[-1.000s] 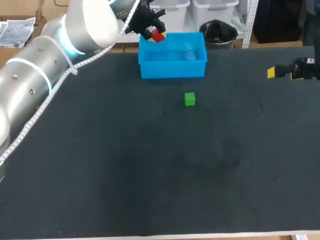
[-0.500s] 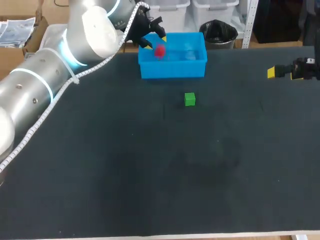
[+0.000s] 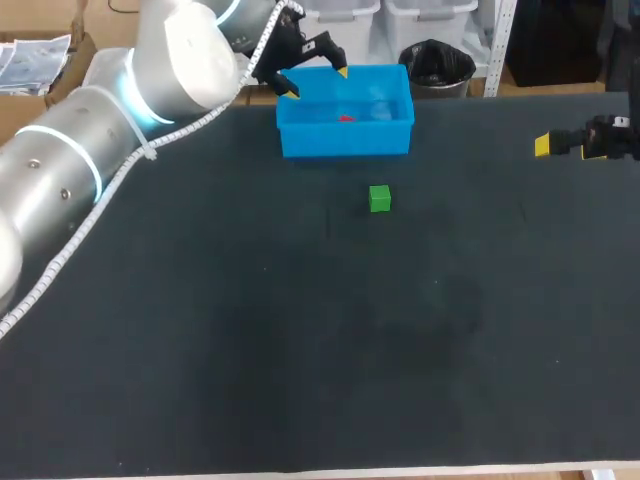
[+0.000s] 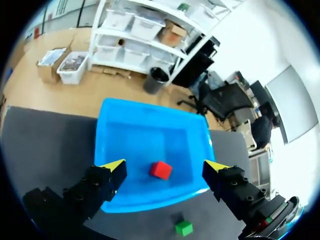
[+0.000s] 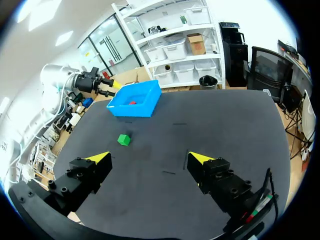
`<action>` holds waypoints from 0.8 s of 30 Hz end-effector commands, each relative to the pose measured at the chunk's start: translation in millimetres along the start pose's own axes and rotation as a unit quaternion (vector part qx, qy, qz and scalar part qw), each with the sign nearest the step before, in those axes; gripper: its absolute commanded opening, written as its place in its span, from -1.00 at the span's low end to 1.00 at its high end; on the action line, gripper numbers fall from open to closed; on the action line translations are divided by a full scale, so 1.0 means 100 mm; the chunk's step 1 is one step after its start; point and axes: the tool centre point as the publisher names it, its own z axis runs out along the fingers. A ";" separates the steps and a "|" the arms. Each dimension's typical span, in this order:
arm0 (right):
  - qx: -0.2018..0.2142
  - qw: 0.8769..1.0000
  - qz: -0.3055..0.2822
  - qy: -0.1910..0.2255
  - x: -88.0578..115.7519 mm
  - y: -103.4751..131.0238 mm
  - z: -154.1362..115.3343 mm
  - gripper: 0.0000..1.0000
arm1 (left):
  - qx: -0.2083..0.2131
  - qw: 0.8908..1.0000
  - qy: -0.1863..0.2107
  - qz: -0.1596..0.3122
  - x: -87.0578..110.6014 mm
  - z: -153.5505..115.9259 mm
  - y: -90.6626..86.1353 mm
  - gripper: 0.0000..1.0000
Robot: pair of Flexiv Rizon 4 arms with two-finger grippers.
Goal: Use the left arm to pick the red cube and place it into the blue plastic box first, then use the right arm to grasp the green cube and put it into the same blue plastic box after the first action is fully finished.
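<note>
The red cube (image 3: 346,118) (image 4: 160,170) lies on the floor of the blue plastic box (image 3: 345,141) (image 4: 120,125) at the table's far side. My left gripper (image 3: 311,80) (image 4: 164,166) hangs open over the box's left part, its yellow tips wide apart and nothing between them. The green cube (image 3: 379,198) (image 4: 183,228) (image 5: 123,139) sits on the dark table just in front of the box. My right gripper (image 3: 560,144) (image 5: 149,158) is open at the table's right edge, far from the green cube. In the right wrist view the box (image 5: 150,95) holds a speck of red cube (image 5: 132,102).
The dark table top (image 3: 320,330) stretches wide in front of the green cube. My left arm (image 3: 110,110) crosses the table's far left corner.
My left gripper opened and let go of the red cube, which dropped into the blue box. The gripper has kept about the same height. The right arm has stayed still.
</note>
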 end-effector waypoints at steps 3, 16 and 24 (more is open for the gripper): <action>0.002 1.000 0.001 0.001 0.00 0.01 0.00 1.00 | 0.010 1.000 -0.016 0.023 0.24 -0.31 -0.03 1.00; 0.002 1.000 0.001 0.001 0.00 0.01 0.00 1.00 | 0.013 0.991 -0.068 0.117 0.75 -0.83 -0.01 1.00; 0.002 1.000 0.001 0.001 0.00 0.01 0.00 1.00 | 0.058 0.984 -0.095 0.141 0.98 -1.09 0.18 1.00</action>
